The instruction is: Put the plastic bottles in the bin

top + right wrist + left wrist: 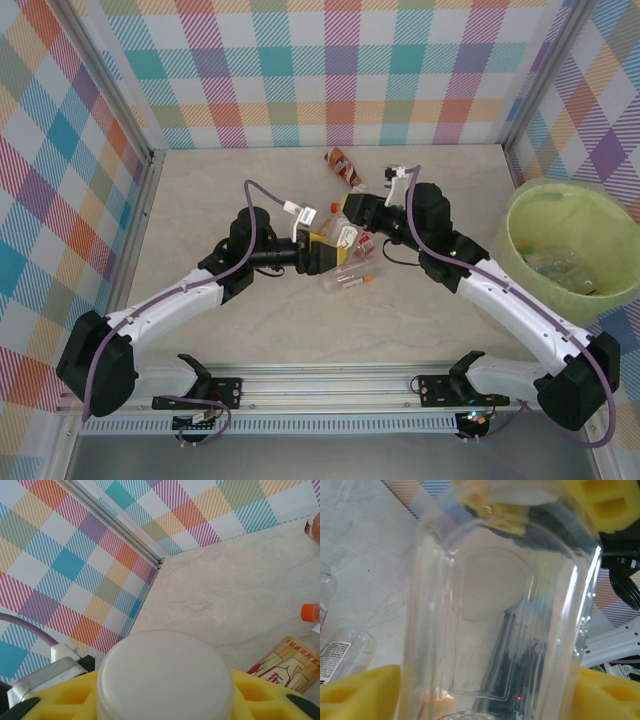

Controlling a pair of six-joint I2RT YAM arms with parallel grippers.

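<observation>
A clear plastic bottle (335,228) hangs over the middle of the table between my two grippers. My right gripper (352,212) is shut on its white-capped end; the cap (165,670) sits between the yellow fingers (260,695). My left gripper (485,692) stands open, its yellow pads (360,690) wide on either side of the clear body (495,620). Other bottles lie on the table just below the grippers (352,280), and one lies at the back (343,163). The pale yellow-green bin (514,235) stands at the right with bottles inside.
An orange-capped bottle (310,612) and a bottle with a tan label (290,662) lie on the table beyond my right gripper. A labelled clear bottle (340,655) lies in front of my left gripper. Checked walls enclose the table on three sides.
</observation>
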